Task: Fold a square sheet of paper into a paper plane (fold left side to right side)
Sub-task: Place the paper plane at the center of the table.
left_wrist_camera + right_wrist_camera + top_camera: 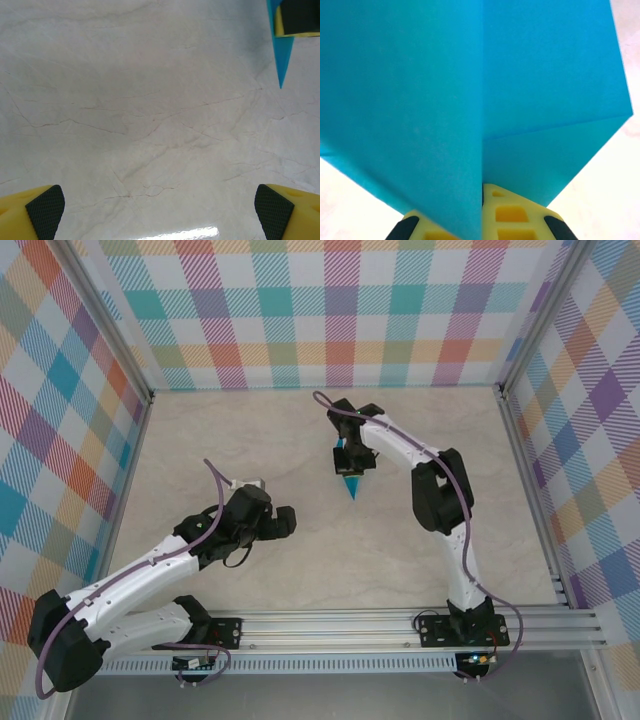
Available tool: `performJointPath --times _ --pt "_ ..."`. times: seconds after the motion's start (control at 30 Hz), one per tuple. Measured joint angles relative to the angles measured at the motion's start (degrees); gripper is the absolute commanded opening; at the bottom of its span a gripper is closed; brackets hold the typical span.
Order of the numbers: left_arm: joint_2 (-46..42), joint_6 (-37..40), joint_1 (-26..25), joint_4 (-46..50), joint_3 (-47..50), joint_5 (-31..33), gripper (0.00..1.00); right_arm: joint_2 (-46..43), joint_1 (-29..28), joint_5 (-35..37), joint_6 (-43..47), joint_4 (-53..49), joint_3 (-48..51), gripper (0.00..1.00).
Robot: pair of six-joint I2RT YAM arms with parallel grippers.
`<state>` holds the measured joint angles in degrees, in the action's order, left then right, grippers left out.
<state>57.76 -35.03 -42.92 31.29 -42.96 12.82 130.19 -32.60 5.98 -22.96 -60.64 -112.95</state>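
The teal-blue sheet is folded into a slim, pointed paper plane point(351, 483) at the middle of the table, its tip pointing toward the near edge. My right gripper point(347, 462) is shut on it from the far side. In the right wrist view the creased paper plane point(470, 90) rises from between the yellow fingers point(512, 215), one flap standing upright along the centre fold. My left gripper point(285, 522) hangs open to the near left, apart from the plane. Its two pads point(46, 209) are spread wide over bare table, and the plane's tip point(281, 57) shows at the upper right.
The marble-look table point(300, 570) is walled by checked panels on three sides. An aluminium rail point(400, 625) with both arm bases runs along the near edge. The right arm's elbow point(440, 490) stands to the right of the plane.
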Motion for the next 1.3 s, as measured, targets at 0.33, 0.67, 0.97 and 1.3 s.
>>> performJointPath --times 0.33,0.67,0.97,1.3 --pt "0.0 0.2 0.0 0.2 0.0 -0.4 1.00 7.1 0.3 -0.6 1.0 -5.4 -6.8 0.10" --pt "0.0 0.2 0.0 0.3 0.0 -0.4 1.00 8.2 0.7 -1.7 1.0 -5.9 -6.8 0.16" --pt "0.0 0.2 0.0 0.3 0.0 -0.4 1.00 8.5 1.1 -2.6 0.2 -5.9 -7.0 0.24" --pt "1.0 0.2 0.0 1.6 -0.3 0.3 1.00 2.1 1.1 -1.5 -0.1 -5.7 -3.8 0.40"
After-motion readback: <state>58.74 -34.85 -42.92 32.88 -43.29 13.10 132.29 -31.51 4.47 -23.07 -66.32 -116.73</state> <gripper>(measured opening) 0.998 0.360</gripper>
